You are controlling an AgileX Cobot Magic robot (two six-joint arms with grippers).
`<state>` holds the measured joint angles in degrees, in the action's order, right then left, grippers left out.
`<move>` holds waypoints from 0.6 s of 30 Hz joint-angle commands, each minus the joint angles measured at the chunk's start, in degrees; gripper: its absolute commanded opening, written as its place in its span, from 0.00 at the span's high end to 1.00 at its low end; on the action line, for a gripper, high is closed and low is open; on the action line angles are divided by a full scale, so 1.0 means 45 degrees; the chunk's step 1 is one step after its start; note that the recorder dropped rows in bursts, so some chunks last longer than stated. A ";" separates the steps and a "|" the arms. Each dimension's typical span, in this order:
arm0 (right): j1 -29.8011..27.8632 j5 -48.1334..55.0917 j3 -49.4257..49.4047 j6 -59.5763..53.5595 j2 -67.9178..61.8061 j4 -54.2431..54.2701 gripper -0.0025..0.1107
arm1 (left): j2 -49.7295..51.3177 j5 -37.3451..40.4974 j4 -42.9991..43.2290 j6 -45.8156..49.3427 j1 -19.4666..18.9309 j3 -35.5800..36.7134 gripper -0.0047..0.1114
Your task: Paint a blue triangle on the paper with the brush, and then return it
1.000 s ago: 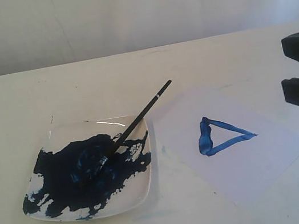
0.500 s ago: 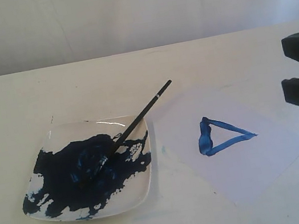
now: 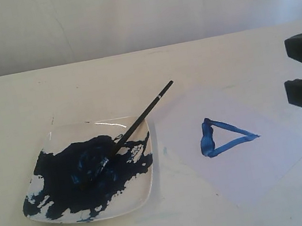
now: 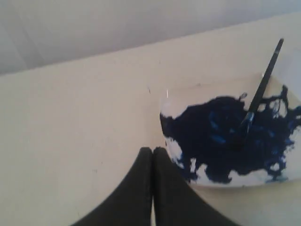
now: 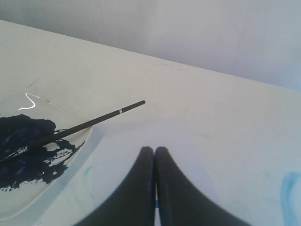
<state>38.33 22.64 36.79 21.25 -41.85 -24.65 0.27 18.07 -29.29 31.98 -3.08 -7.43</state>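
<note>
Nothing is seen to have shifted in the last second: the long thin black brush (image 3: 140, 119) is left resting with its stained bristles in the glossy dark-blue paint (image 3: 75, 179) on the square white plate (image 3: 141, 188), so the return is judged done. The blue outline triangle (image 3: 207, 141), thick on one side, is set on the flat matte white paper (image 3: 254, 168) beside the plate. The left gripper (image 4: 152, 155) and right gripper (image 5: 154, 155) are each closed tight, empty

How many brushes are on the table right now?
1. The brush lies with its bristles in the blue paint on the plate, handle sticking out over the rim toward the paper. No other shows.
</note>
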 commanded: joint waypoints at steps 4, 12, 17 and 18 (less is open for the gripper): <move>-0.0017 0.0021 -0.0059 -0.0124 0.0090 -0.0126 0.98 | -0.0059 -0.1043 -0.0288 -0.0024 -0.0041 0.1651 0.96; -0.0017 -0.0003 -0.0059 -0.0124 0.0090 -0.0150 0.98 | -0.0059 -0.1043 -0.0288 -0.0024 -0.0041 0.1651 0.96; -0.0017 -0.0003 -0.0059 -0.0124 0.0090 -0.0150 0.98 | -0.0059 -0.1157 -0.0177 -0.0024 -0.0041 0.1651 0.96; -0.0017 -0.0003 -0.0059 -0.0124 0.0090 -0.0150 0.98 | -0.0059 -0.1157 0.0583 -0.0024 -0.0041 0.1651 0.96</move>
<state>38.33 22.78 36.79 21.25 -41.85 -24.65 0.27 13.31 -28.90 31.98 -3.16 -0.20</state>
